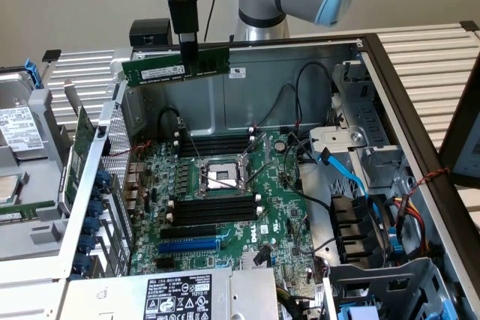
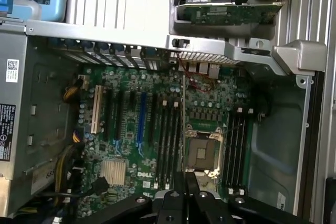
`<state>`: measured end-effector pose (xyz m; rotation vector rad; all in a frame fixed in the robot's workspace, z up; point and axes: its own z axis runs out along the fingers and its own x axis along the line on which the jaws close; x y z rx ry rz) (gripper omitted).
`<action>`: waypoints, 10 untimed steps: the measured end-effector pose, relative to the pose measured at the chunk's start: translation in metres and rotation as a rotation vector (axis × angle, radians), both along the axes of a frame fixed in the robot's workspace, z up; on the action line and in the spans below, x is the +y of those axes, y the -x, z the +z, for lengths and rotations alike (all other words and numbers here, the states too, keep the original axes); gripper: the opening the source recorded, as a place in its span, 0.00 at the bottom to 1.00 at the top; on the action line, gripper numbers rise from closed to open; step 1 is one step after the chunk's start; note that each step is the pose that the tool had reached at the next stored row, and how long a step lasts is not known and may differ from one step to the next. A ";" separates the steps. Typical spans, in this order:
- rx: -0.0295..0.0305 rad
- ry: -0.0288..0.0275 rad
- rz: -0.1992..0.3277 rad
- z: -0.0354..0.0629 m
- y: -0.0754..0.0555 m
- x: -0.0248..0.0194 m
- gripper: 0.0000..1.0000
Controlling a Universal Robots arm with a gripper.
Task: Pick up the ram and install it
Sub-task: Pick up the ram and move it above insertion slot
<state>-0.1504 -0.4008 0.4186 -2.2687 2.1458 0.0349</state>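
The ram [image 1: 176,67], a long green stick with a white label, hangs level above the open computer case, near its back wall. My gripper [image 1: 187,49] points straight down and is shut on the stick's upper edge, a little past its middle. In the wrist view the ram [image 2: 184,124] shows edge-on as a thin line running out from between my fingers [image 2: 177,181]. Below lies the green motherboard [image 1: 277,215] with two banks of long black slots [image 1: 214,209] [image 1: 214,144] on either side of the CPU socket [image 1: 217,177].
A blue slot [image 1: 187,245] lies near the front of the board. Blue cables [image 1: 349,174] and black wiring run along the exterior view's right. The case's metal walls [image 1: 225,103] ring the board. A green expansion card [image 1: 81,148] stands at the exterior view's left.
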 end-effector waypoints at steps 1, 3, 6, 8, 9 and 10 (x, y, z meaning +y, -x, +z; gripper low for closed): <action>-0.0001 0.0001 -0.001 -0.0002 -0.002 0.0007 0.12; -0.0002 0.0000 -0.003 -0.0009 -0.006 0.0022 0.12; -0.0002 0.0003 -0.006 -0.0023 -0.013 0.0049 0.12; -0.0002 0.0004 -0.009 -0.0033 -0.017 0.0063 0.12; -0.0002 0.0004 -0.011 -0.0041 -0.019 0.0066 0.12; -0.0001 0.0005 -0.015 -0.0050 -0.020 0.0068 0.12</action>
